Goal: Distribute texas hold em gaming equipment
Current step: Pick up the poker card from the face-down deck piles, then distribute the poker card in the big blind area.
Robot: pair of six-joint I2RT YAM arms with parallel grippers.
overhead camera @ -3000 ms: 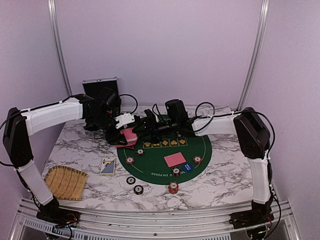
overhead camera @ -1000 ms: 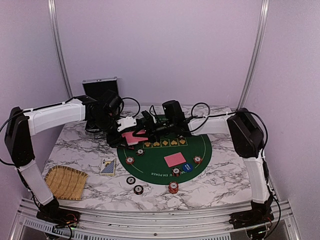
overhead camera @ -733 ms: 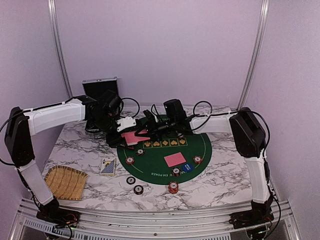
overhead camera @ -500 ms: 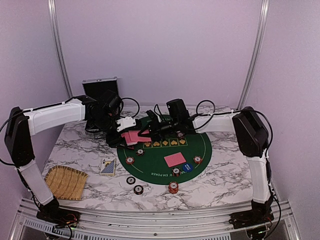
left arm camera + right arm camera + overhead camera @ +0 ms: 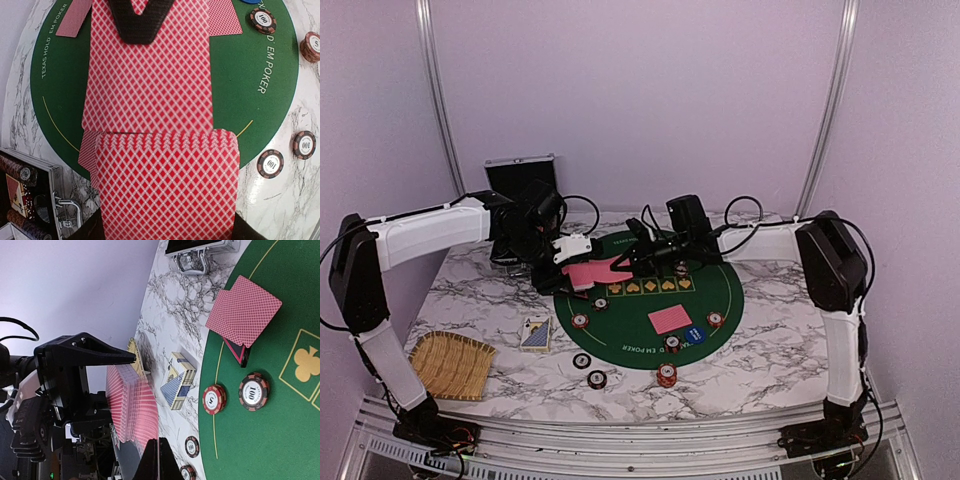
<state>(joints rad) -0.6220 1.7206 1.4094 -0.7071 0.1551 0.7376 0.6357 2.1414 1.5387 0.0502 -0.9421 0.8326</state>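
My left gripper (image 5: pixel 572 268) is shut on a deck of red-backed cards (image 5: pixel 165 185) held above the far-left rim of the green poker mat (image 5: pixel 720 300). The deck hides its fingertips. The top card (image 5: pixel 147 80) is slid forward off the deck, and my right gripper (image 5: pixel 623 262) is shut on that card's far edge. The black right fingers (image 5: pixel 142 25) show over the card. Dealt cards (image 5: pixel 670 320) lie on the mat beside the blue dealer button (image 5: pixel 695 335). More dealt cards (image 5: pixel 243 311) lie under the deck. Poker chips (image 5: pixel 666 375) dot the mat's near edge.
A silver case (image 5: pixel 520 175) stands open at the back left. A woven straw tray (image 5: pixel 452 365) lies at the near left corner. A blue card box (image 5: pixel 535 333) rests on the marble between the tray and the mat.
The right gripper has closed on the deck's top card and drawn back to the right, sliding the card partly off. The left arm and the deck have stayed put.
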